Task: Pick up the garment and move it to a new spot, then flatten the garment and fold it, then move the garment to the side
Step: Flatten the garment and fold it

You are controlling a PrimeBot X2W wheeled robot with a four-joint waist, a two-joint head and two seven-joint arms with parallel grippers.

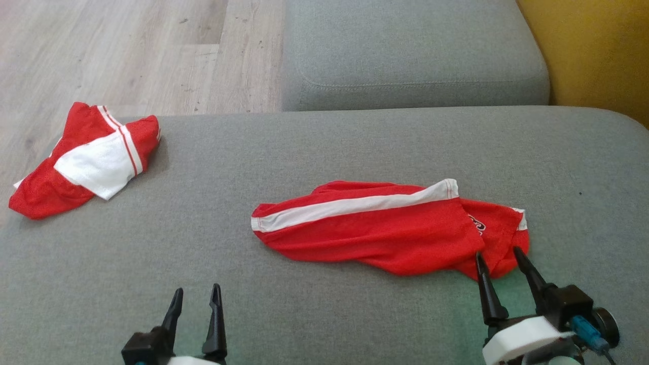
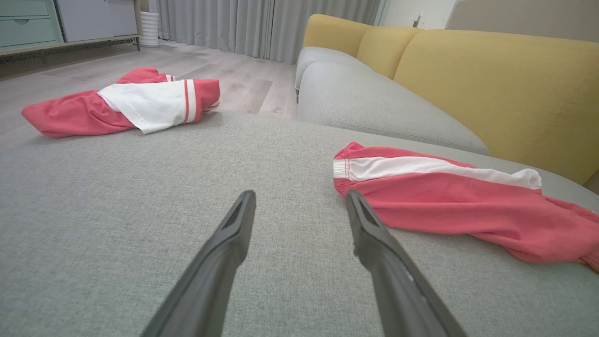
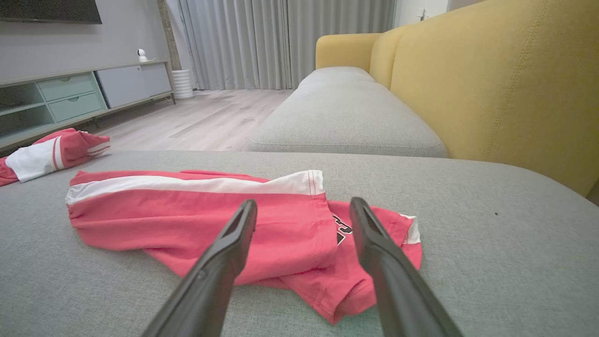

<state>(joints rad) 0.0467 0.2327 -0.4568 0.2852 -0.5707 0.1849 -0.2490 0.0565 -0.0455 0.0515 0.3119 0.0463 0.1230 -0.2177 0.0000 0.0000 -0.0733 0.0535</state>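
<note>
A red garment (image 1: 375, 233) with a white side stripe lies crumpled and stretched out on the grey cushion (image 1: 324, 314), right of centre. It shows too in the left wrist view (image 2: 444, 206) and the right wrist view (image 3: 187, 210). My right gripper (image 1: 498, 252) is open at the garment's near right end, fingertips well above the cloth (image 3: 304, 201), gripping nothing. My left gripper (image 1: 196, 290) is open over bare cushion, short of the garment's left end (image 2: 300, 194). A second red and white garment (image 1: 86, 162) lies bunched at the cushion's far left edge (image 2: 131, 100).
Beyond the wide cushion sits another grey seat cushion (image 1: 405, 56), with the yellow backrest (image 1: 598, 50) on the right. Wooden floor (image 1: 127, 50) lies past the left edge. A low cabinet (image 3: 70, 93) stands against the far wall.
</note>
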